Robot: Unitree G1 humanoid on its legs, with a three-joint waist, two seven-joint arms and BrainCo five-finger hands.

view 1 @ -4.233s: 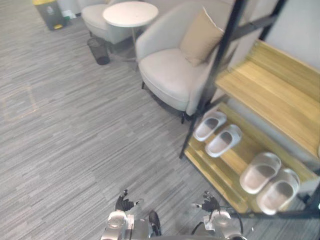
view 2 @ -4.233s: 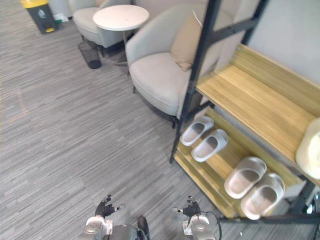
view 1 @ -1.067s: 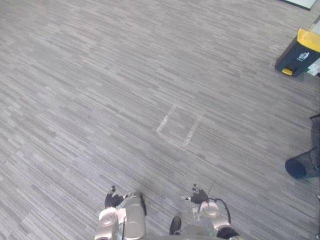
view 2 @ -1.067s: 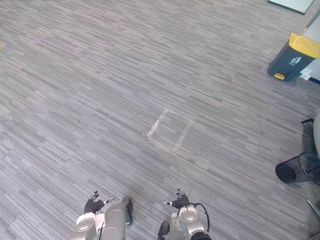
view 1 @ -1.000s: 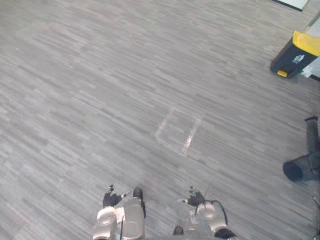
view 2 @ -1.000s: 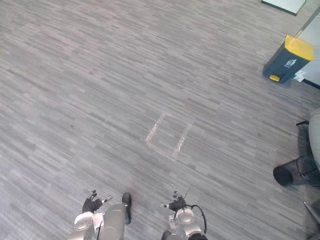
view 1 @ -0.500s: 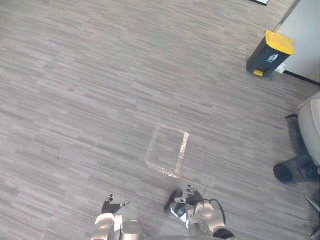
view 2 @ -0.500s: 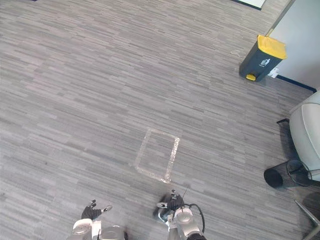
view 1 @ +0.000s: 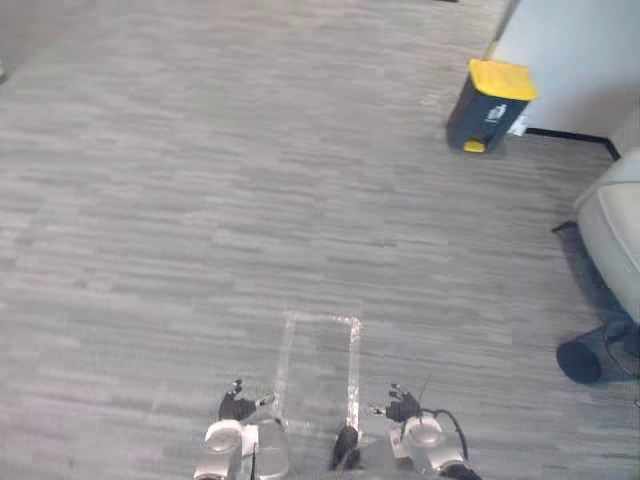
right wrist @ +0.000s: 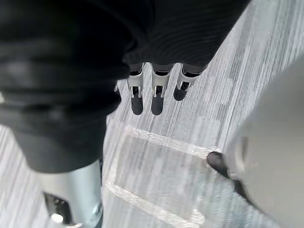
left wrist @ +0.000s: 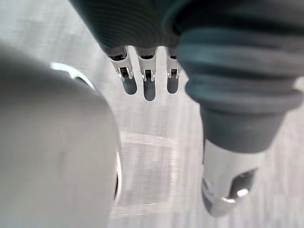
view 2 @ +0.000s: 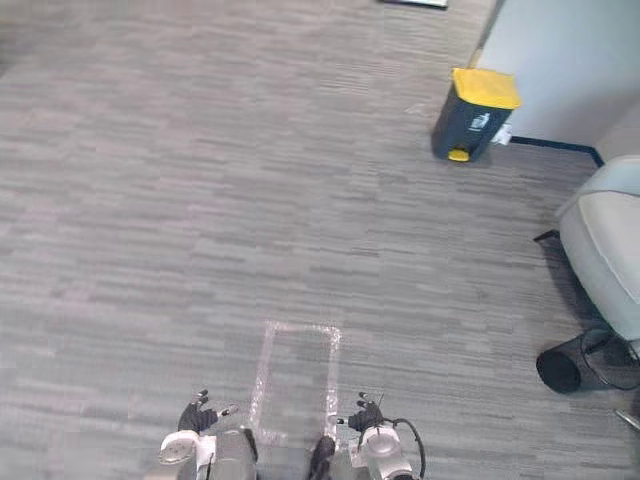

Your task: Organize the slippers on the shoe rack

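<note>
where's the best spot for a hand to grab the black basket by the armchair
Probably take the black basket by its top rim, coming from above on the open-floor side. It stands upright with its mouth open, and the armchair crowds its other side.

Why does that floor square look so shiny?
Light glints off the tape square in the right wrist view, brightest along its strips; the left wrist view shows the same sheen; in the left eye view it is only a pale outline.
</note>
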